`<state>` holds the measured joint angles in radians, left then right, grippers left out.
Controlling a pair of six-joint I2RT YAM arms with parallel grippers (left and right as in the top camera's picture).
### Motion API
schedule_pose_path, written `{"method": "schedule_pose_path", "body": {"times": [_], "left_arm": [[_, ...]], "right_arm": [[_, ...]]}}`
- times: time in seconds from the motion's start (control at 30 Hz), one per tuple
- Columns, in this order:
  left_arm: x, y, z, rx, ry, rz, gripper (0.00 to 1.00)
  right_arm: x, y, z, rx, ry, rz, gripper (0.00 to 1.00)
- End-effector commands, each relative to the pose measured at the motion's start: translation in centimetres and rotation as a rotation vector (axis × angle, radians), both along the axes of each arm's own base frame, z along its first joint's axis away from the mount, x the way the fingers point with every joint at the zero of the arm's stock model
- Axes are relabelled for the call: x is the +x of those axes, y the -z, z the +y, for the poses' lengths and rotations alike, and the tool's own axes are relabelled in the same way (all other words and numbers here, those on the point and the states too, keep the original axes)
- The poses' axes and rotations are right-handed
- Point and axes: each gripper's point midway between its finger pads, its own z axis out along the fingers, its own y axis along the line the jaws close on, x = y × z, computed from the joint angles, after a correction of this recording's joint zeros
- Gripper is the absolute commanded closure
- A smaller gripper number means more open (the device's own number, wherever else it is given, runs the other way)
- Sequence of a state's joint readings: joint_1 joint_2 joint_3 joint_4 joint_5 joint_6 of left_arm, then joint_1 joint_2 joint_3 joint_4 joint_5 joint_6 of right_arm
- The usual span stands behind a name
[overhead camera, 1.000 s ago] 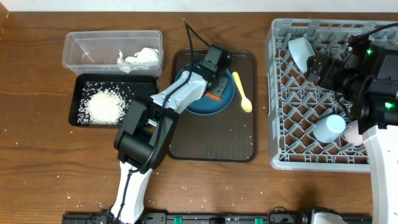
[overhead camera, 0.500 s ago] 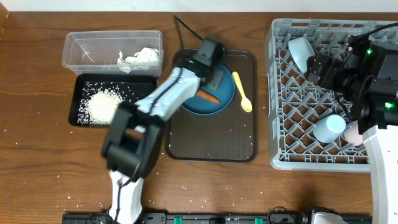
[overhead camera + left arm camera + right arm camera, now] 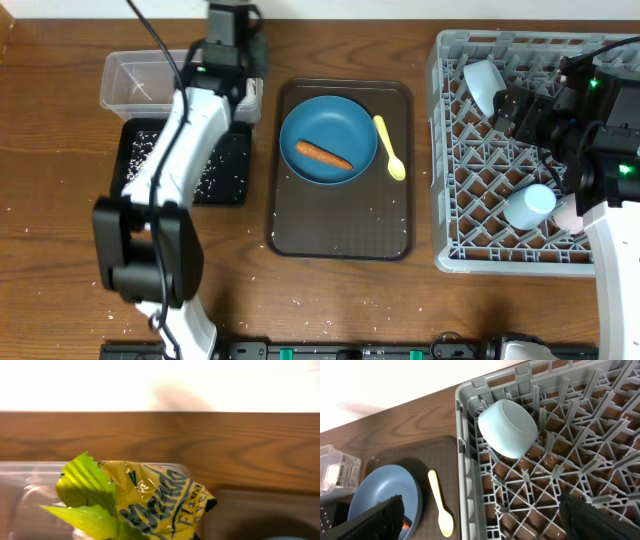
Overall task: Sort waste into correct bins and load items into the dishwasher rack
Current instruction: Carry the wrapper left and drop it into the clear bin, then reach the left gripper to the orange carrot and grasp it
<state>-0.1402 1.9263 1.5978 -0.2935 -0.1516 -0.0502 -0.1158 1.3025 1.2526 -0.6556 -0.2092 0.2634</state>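
Green-yellow wrapper (image 3: 135,505) fast in the closed left gripper (image 3: 232,22), over the clear tub (image 3: 125,62)'s far edge.

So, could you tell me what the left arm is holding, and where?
A yellow-and-green wrapper, pinched at its lower end; the exact spot is out of frame.

Wooden table (image 3: 60,250) bears a brown serving tray (image 3: 340,235). Grey rack (image 3: 437,150) right of tray; clear tub (image 3: 135,80) and black tray (image 3: 232,195) left; loose white grains (image 3: 297,299) near its front-left corner.
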Motion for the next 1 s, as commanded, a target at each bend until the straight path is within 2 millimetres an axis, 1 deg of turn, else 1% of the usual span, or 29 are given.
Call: {"method": "schedule_pose_path", "body": {"times": [0.0, 0.03, 0.1, 0.2, 0.23, 0.3, 0.37, 0.43, 0.5, 0.53, 0.6, 0.67, 0.73, 0.83, 0.93, 0.97], "left_arm": [[0.6, 3.6, 3.0, 0.018, -0.073, 0.059, 0.83], [0.6, 4.1, 3.6, 0.013, -0.088, 0.067, 0.69], [0.5, 4.5, 4.4, 0.007, -0.107, 0.077, 0.54], [0.5, 4.0, 4.6, 0.004, -0.112, 0.067, 0.41], [0.5, 3.7, 4.4, 0.001, -0.107, 0.061, 0.34], [0.3, 2.5, 4.0, -0.003, -0.098, 0.042, 0.26], [0.1, 1.0, 3.6, -0.006, -0.089, 0.017, 0.2], [-0.2, -0.7, 2.9, -0.01, -0.077, -0.01, 0.18], [-1.0, -2.1, 2.1, -0.013, -0.059, -0.019, 0.17], [-1.7, -2.8, 1.4, -0.014, -0.044, -0.014, 0.17], [-3.3, -3.3, -0.7, -0.032, 0.014, 0.025, 0.17], [-5.2, -2.8, -3.3, -0.061, 0.089, 0.094, 0.17], [-7.3, -1.4, -5.6, -0.11, 0.092, 0.181, 0.16], [-10.2, 1.4, -8.4, -0.206, 0.006, 0.308, 0.16], [-12.1, 4.4, -10.6, -0.293, -0.104, 0.386, 0.16], [-12.5, 5.2, -11.1, -0.306, -0.137, 0.401, 0.16]], "right_arm": [[0.1, 0.0, -0.1, 0.0, 0.003, 0.0, 0.03], [0.1, 0.0, -0.1, 0.0, 0.003, 0.0, 0.03], [0.1, 0.0, -0.1, 0.0, 0.003, 0.0, 0.03], [0.1, 0.0, -0.1, 0.0, 0.003, 0.0, 0.03], [0.1, 0.0, -0.1, 0.0, 0.003, 0.0, 0.03], [0.1, 0.0, -0.1, 0.0, 0.003, 0.0, 0.03], [0.1, 0.0, -0.1, 0.0, 0.003, -0.001, 0.03], [0.1, 0.0, -0.1, 0.0, 0.003, -0.001, 0.03], [0.1, 0.0, -0.1, 0.0, 0.003, 0.0, 0.03], [0.1, 0.0, -0.1, 0.0, 0.003, 0.0, 0.03], [0.1, 0.0, -0.1, 0.0, 0.003, 0.0, 0.03], [0.1, 0.0, -0.1, 0.0, 0.003, -0.001, 0.03], [0.1, 0.0, -0.1, 0.0, 0.003, -0.001, 0.03], [0.1, 0.0, -0.1, 0.0, 0.004, -0.001, 0.03], [0.1, -0.1, -0.1, 0.0, 0.003, -0.003, 0.03], [0.1, -0.1, -0.1, 0.0, 0.003, -0.003, 0.04]]}}
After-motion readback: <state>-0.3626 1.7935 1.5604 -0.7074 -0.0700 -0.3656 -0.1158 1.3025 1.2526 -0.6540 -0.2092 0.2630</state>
